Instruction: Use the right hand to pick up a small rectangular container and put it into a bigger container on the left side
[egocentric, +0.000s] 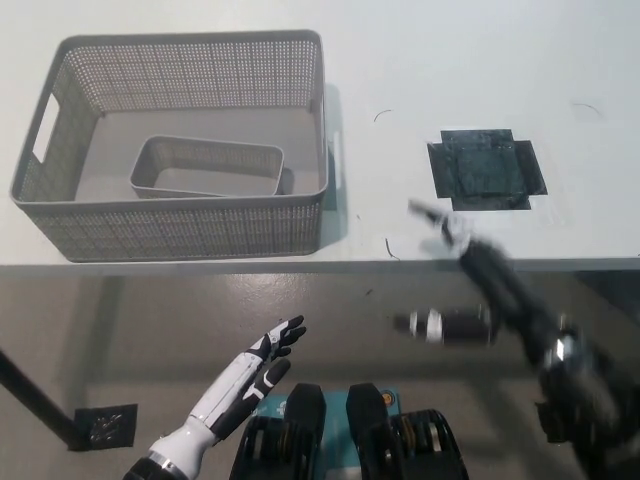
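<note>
My right hand (470, 275) hangs low at the front edge of the white table (450, 90), blurred by motion. It reaches up and to my left from the black arm that comes in from the lower right corner. I cannot tell how its fingers are set; the smear hides that. Nothing shows in its grasp as far as the blur lets me see.

The small rectangular container (205, 167) sits well to the left of that hand and farther from me. It lies inside the big mesh basket (180, 228), on the basket floor, near the front wall and a little right of centre. It stands upright with its open side up. The basket itself rests on the left part of the table, handle cut-outs in its end walls.

Just beyond my right hand, on the table top, is a dark square patch of tape (485, 170), bare.

My left hand (255, 365) rests below the table edge, well left of the right hand and nearer to me. It is empty, with fingers stretched out and apart.
</note>
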